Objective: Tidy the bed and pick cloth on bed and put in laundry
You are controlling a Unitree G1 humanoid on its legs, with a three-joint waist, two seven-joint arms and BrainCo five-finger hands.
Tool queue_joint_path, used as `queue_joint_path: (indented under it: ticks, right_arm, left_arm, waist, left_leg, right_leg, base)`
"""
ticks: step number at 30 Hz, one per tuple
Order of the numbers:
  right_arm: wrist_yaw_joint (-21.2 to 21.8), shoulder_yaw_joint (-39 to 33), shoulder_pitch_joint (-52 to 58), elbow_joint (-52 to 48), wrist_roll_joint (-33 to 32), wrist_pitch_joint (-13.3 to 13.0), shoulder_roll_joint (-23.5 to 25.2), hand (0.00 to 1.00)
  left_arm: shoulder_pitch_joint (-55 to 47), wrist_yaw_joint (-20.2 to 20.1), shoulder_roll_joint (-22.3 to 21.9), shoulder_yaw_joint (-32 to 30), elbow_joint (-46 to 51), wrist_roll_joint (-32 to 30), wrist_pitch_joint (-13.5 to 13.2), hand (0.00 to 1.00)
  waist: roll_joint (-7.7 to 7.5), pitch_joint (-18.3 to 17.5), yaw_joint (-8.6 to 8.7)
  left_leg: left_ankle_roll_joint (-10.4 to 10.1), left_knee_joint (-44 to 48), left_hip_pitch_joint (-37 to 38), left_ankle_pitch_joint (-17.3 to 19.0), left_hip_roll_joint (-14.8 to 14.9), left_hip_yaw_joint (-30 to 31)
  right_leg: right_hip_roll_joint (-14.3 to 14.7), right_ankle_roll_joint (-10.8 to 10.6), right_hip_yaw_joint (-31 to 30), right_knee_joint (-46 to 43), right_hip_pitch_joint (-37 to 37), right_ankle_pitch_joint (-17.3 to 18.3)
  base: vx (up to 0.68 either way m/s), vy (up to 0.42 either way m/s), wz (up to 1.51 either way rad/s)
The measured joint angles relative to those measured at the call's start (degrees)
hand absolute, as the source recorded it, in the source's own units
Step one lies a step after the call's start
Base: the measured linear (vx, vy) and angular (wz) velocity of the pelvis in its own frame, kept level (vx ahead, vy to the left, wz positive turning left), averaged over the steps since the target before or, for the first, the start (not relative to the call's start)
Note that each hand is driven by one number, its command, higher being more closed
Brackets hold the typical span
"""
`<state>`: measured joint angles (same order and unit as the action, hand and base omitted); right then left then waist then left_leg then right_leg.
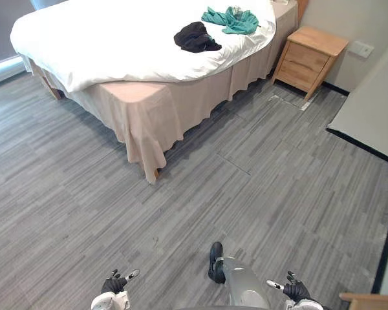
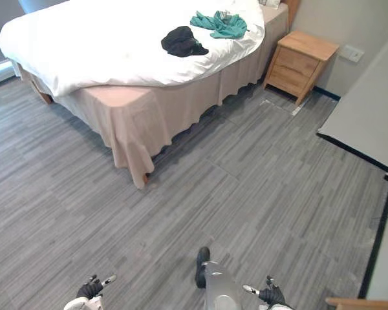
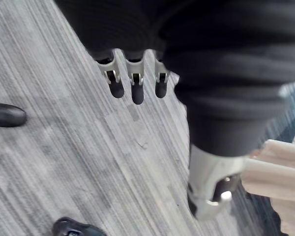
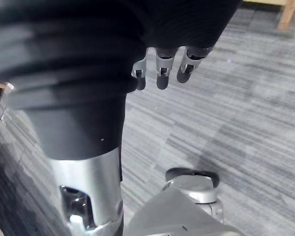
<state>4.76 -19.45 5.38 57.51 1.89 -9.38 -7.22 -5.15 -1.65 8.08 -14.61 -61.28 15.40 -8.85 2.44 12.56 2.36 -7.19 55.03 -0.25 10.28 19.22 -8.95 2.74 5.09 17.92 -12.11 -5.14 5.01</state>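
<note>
Black cloth (image 1: pixel 195 37) lies crumpled on the white cover of the bed (image 1: pixel 97 45), toward the end by the wooden nightstand (image 1: pixel 309 57). Teal cloth (image 1: pixel 231 20) is spread near it, closer to that end, the two not touching. Left hand (image 1: pixel 114 284) and right hand (image 1: pixel 296 289) hang low over the grey floor (image 1: pixel 258 168), well apart from bed and cloths. Both hands are empty, fingers (image 3: pixel 137 88) loose and fairly straight.

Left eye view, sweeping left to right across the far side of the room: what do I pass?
The bed corner → black cloth → teal cloth → wooden nightstand → white wall plate.
</note>
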Motion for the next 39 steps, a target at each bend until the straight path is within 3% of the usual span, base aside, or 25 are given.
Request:
queue_joint_path:
  ticks: [3, 5, 7, 8, 10, 12, 13, 14, 15, 16, 18, 21, 22, 23, 25, 26, 29, 31, 32, 33, 34, 37, 39]
  right_arm:
    - [0.3, 1.0, -0.5, 0.3, 1.0, -1.2, -0.8, 0.0]
    - [0.2, 3.0, -1.6, -0.6, 1.7, -1.6, -2.5, 0.0]
    - [0.3, 4.4, -2.1, -1.0, 2.0, -1.6, -3.7, 0.0]
    - [0.4, 5.0, -2.0, -3.4, 1.8, -1.4, -4.3, 0.0]
    - [0.3, 5.9, -0.9, -6.4, 0.7, -1.3, -4.7, 0.0]
    - [0.5, 6.6, -0.9, -6.8, 0.2, -1.3, -6.6, 0.0]
    - [0.5, 6.6, -1.3, -5.4, 0.3, -1.1, -6.7, 0.0]
    - [0.6, 6.6, -1.9, -4.2, 0.3, -0.9, -6.9, 0.0]
    - [0.6, 6.2, -3.6, -0.7, 0.4, -0.5, -6.9, 0.0]
    - [0.8, 6.1, -4.3, 1.2, 0.5, -0.2, -6.7, 0.0]
    - [1.4, 6.1, -5.4, 3.4, 0.8, 0.4, -6.2, 0.0]
    - [1.5, 5.1, -5.6, 4.0, 0.8, 0.3, -6.3, 0.0]
    - [1.4, 4.2, -5.3, 4.1, 0.6, 0.3, -6.2, 0.0]
    - [1.2, 3.4, -5.0, 4.1, 0.2, 0.3, -6.3, 0.0]
    - [0.3, 1.1, -2.9, 4.0, -2.4, 0.3, -5.4, 0.0]
    - [-0.3, 0.9, -1.7, 4.0, -3.3, 0.4, -4.1, 0.0]
    - [-0.8, 2.2, 0.5, 3.5, -4.5, 0.8, -0.8, 0.0]
    - [-0.6, 4.1, 1.1, 1.5, -5.4, 1.4, 1.3, 0.0]
    - [-0.2, 4.5, 0.9, 0.3, -6.3, 2.2, 1.8, 0.0]
    - [-0.1, 4.4, -0.1, -0.3, -6.6, 3.2, 1.0, 0.0]
    - [-0.1, 4.4, -1.2, -0.3, -6.6, 3.6, -0.1, 0.0]
    - [-0.1, 3.3, -2.8, -0.2, -6.9, 5.2, -4.2, 0.0]
    - [0.0, 0.7, -2.8, 0.1, -6.9, 6.1, -5.8, 0.0]
  left_arm:
    - [-0.6, -0.4, -1.3, 0.1, 0.2, 0.0, -0.6, 0.0]
    - [-1.6, -0.9, -3.2, 0.4, 2.1, 0.7, -1.5, 0.0]
    - [-2.2, -0.9, -3.4, 0.6, 2.3, 1.7, -2.4, 0.0]
    - [-2.5, -0.7, -3.4, 1.0, 2.4, 2.3, -2.7, 0.0]
    - [-3.5, 0.2, -3.7, 0.9, 2.9, 2.8, -2.7, 0.0]
    - [-4.1, 0.3, -4.6, 1.2, 3.3, 3.8, -2.7, 0.0]
    - [-3.9, 0.8, -3.8, 1.1, 3.2, 4.5, -2.4, 0.0]
    - [-3.9, 1.4, -3.7, 1.1, 3.0, 5.0, -2.4, 0.0]
    - [-3.0, 1.8, -2.3, 1.5, 1.9, 5.1, -2.1, 0.0]
    - [-2.4, 2.0, -1.5, 2.3, 1.9, 5.0, -2.2, 0.0]
    - [-1.5, 2.8, -0.2, 3.7, 1.3, 5.0, -2.3, 0.0]
    - [-1.1, 2.7, 1.2, 5.0, 1.2, 5.2, -3.6, 0.0]
    - [-0.7, 2.7, 1.8, 5.0, 1.4, 5.5, -3.9, 0.0]
    - [0.2, 2.7, 2.7, 5.0, 1.5, 6.1, -4.1, 0.0]
    - [1.7, 2.6, 3.7, 3.4, 1.5, 6.3, -4.1, 0.0]
    - [1.7, 2.6, 3.6, 1.6, 1.5, 6.7, -4.1, 0.0]
    - [-0.8, 2.6, 3.6, -3.2, 2.6, 8.2, -4.2, 0.0]
    - [-3.7, 2.6, 4.1, -6.3, 4.7, 10.0, -4.0, 0.0]
    - [-4.4, 2.6, 4.8, -7.6, 5.6, 10.4, -3.1, 0.0]
    - [-4.8, 2.7, 4.1, -10.2, 5.8, 10.3, -1.3, 0.0]
    - [-4.4, 2.7, 2.6, -11.2, 5.5, 9.9, -0.5, 0.0]
    - [-4.2, 2.8, -0.9, -11.9, 4.3, 8.3, 0.8, 0.0]
    - [-5.1, 4.0, -0.6, -14.2, 3.5, 8.6, 0.7, 0.0]
  waist:
    - [-1.25, 0.3, -1.69]
    - [-1.58, 0.5, -3.32]
    - [-1.48, 0.6, -4.21]
    - [-1.32, 0.5, -4.62]
    - [-1.23, 0.5, -4.61]
    - [-0.82, -0.9, -4.94]
    - [-2.71, -2.0, -4.99]
    - [-3.16, -2.5, -4.9]
    - [-4.04, -3.4, -4.54]
    - [-4.65, -3.1, -4.26]
    - [-4.64, -2.4, -4.23]
    - [-2.07, -1.7, -3.64]
    - [-1.91, -2.0, -3.49]
    - [-2.04, -2.1, -3.24]
    - [-2.05, -2.1, -2.58]
    - [-2.06, -2.1, -2.58]
    - [-2.43, -2.3, -2.8]
    - [-4.45, -3.6, -3.09]
    - [-6.4, -4.8, -3.44]
    - [-6.37, -5.8, -4.88]
    - [-4.37, -6.0, -5.41]
    - [0.51, -5.7, -4.63]
    - [0.71, -5.6, -4.88]
  left_leg:
    - [1.7, -1.6, -6.4, 3.2, -3.4, -1.7]
    - [2.8, -13.1, -12.8, 3.1, -6.5, -6.6]
    - [3.8, -27.4, -14.2, -0.5, -8.0, -13.9]
    - [4.8, -38.7, -14.2, -5.1, -9.1, -20.8]
    - [6.6, -44.1, -14.9, -7.8, -9.8, -27.4]
    - [8.9, -46.7, -16.0, -8.9, -11.7, -29.6]
    - [15.0, -46.4, -15.8, -12.4, -13.6, -29.4]
    - [16.8, -46.6, -15.6, -13.4, -14.3, -29.7]
    - [18.8, -47.8, -13.9, -12.8, -16.9, -28.5]
    - [18.7, -47.7, -12.8, -11.6, -18.0, -27.0]
    - [17.1, -46.8, -7.5, -9.2, -18.9, -23.8]
    - [14.2, -49.9, 1.1, -6.8, -17.8, -16.8]
    - [13.2, -50.9, 2.1, -6.3, -17.8, -14.4]
    - [11.6, -51.8, 3.0, -5.3, -17.8, -10.6]
    - [10.4, -52.4, 3.4, -4.0, -17.3, -2.5]
    - [8.7, -51.0, 3.6, -3.1, -16.5, 0.4]
    - [5.9, -46.8, 5.2, 0.2, -14.3, 3.1]
    - [2.4, -44.1, 6.4, 3.2, -13.3, 2.9]
    - [0.6, -43.4, 6.4, 4.4, -13.2, 1.5]
    - [-1.4, -42.1, 6.5, 5.8, -11.8, 0.5]
    - [-1.8, -41.3, 6.4, 6.1, -9.6, 0.3]
    - [-2.4, -38.9, 6.0, 3.5, -5.2, -1.0]
    - [-1.1, -38.7, 6.3, 0.0, -5.0, -4.7]
  right_leg:
    - [0.2, -0.3, -0.4, 5.2, 7.5, 0.3]
    - [0.5, -0.4, -1.2, 9.8, 12.7, 1.0]
    - [0.5, -0.2, -1.4, 11.5, 15.6, 1.8]
    - [0.6, -0.5, -1.0, 12.6, 18.7, 3.3]
    - [0.9, -2.4, -0.2, 12.3, 22.2, 6.3]
    - [1.0, -5.5, 0.8, 9.8, 24.6, 12.0]
    - [-1.3, -8.0, 2.2, 5.0, 23.8, 14.7]
    - [-2.7, -9.5, 2.6, 0.0, 22.0, 15.6]
    - [-8.3, -14.3, 3.5, -20.1, 14.8, 14.8]
    - [-11.5, -15.7, 3.6, -29.1, 11.2, 13.4]
    - [-14.6, -14.1, 3.5, -35.4, 8.3, 14.8]
    - [-13.3, -13.9, 2.3, -26.9, 6.6, 15.5]
    - [-13.0, -14.1, 1.4, -23.7, 4.7, 15.2]
    - [-12.4, -15.0, -1.3, -17.8, 1.8, 13.8]
    - [-10.7, -14.4, -12.1, -1.8, -2.8, 5.8]
    - [-10.4, -14.3, -16.0, 3.2, -3.4, 1.8]
    - [-10.1, -12.2, -18.3, 5.1, -3.6, -2.8]
    - [-10.1, -10.1, -17.8, 3.1, -3.6, -7.5]
    - [-10.4, -9.4, -16.9, 2.8, -3.6, -11.4]
    - [-10.0, -10.2, -14.4, 2.9, -2.9, -6.6]
    - [-8.1, -9.7, -13.8, 3.5, -2.4, -6.8]
    - [-5.0, -6.8, -9.5, 7.7, 2.4, -5.7]
    - [-5.2, -5.6, -8.8, 8.9, 4.9, -4.9]
  base:
    - [0.46, -0.152, -0.07]
    - [0.49, -0.104, -0.21]
    - [0.43, -0.004, -0.09]
    - [0.58, 0.068, 0.09]
    - [0.58, 0.1, 0.24]
    - [0.66, 0.144, 0.27]
    - [0.66, 0.14, 0.24]
    - [0.82, 0.206, 0.53]
    - [0.67, 0.184, 0.64]
    - [0.65, 0.199, 0.78]
    - [0.51, 0.151, 0.74]
    - [0.48, 0.042, 0.95]
    - [0.42, -0.08, 1.39]
    - [0.47, -0.172, 1.74]
    - [0.49, -0.251, 1.98]
    - [0.4, -0.254, 1.42]
    - [0.39, -0.287, 0.97]
    - [0.45, -0.386, 0.73]
    - [0.57, -0.565, 0.48]
    - [0.46, -0.483, 0.19]
    - [0.42, -0.439, 0.09]
    - [0.29, -0.305, 0.47]
    - [0.23, -0.263, 0.32]
